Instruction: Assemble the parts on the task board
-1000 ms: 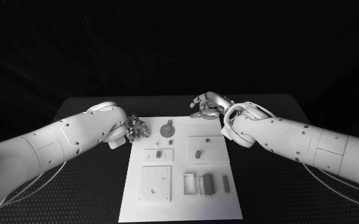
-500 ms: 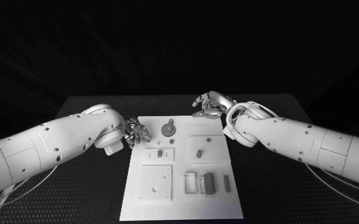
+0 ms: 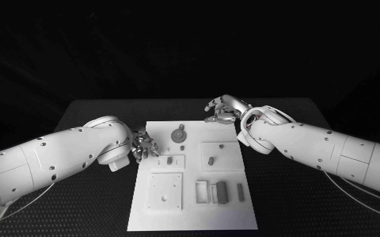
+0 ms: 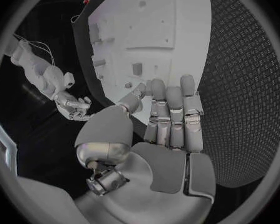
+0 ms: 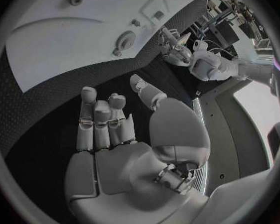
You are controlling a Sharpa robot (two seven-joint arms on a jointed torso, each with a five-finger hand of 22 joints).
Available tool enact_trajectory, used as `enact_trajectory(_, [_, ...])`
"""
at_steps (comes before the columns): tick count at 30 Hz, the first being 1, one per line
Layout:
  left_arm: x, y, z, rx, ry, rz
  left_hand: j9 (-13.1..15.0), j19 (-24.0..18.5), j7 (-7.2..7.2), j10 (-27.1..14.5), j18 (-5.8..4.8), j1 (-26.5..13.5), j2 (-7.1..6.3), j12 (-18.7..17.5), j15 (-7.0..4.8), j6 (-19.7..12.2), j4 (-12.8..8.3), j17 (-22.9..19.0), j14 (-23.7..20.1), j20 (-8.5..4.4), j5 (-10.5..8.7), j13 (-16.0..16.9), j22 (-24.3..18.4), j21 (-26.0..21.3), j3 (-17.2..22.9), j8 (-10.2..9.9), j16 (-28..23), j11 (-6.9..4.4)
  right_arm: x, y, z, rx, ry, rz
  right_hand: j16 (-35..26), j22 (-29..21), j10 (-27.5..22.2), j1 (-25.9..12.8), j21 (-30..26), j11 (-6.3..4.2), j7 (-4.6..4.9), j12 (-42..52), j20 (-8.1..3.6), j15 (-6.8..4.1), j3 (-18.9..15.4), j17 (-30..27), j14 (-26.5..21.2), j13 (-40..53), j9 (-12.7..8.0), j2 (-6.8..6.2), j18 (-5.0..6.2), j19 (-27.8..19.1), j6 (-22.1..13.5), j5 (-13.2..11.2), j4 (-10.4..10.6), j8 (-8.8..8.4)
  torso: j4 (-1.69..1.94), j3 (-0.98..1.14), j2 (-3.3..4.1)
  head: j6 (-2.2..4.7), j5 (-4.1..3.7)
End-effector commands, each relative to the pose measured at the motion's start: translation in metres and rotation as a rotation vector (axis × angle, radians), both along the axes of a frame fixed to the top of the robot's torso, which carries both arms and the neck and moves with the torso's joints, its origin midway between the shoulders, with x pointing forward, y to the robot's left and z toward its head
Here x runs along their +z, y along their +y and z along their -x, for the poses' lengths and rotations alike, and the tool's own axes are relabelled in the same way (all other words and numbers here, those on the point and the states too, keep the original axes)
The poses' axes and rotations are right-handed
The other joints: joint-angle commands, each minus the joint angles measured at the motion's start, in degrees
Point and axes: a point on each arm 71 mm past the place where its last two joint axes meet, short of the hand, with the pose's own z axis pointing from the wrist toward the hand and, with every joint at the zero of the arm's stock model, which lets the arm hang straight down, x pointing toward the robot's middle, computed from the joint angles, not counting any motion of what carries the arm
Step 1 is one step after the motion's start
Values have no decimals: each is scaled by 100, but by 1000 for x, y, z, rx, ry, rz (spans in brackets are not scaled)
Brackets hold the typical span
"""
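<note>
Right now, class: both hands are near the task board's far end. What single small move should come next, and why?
Probably the left hand should reach a little inward to the small slotted plate at the left of the task board. That hand hovers at the board's left edge holding nothing, closest to that part, while the right hand sits off the far right corner, also holding nothing.

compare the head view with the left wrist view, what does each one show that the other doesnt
Head view alone: the whole task board with the near-edge cluster of upright parts, and the left hand from outside, at the board's left edge. Left wrist view alone: that hand's palm side, its fingers straight and close together, holding nothing. Both: the board and the right hand hovering off the far edge.
</note>
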Motion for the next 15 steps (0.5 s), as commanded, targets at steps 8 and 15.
enact_trajectory(8, [-6,-5,5,-33,-22,-48,188,76,-47,60,-59,-44,-10,69,-19,102,12,11,92,-3,15,1,133,68,-13,310,80,-35,0,1,1,8,6,3,31,75,-36,-67,8,-5,3,24,-12,-33,2,-10,1,-9,-4,-19,48,-11,16,-7,37,4,-7,3,3,-12,13])
enact_trajectory(15, [-10,-6,6,-40,-10,-56,190,80,-49,62,-59,-51,-4,72,-22,98,19,11,94,-4,15,1,132,73,-9,320,84,-37,0,0,1,8,7,4,31,75,-36,-68,8,-5,3,25,-12,-33,3,-10,1,-10,-4,-21,48,-11,15,-7,39,4,-5,-1,3,-3,8])
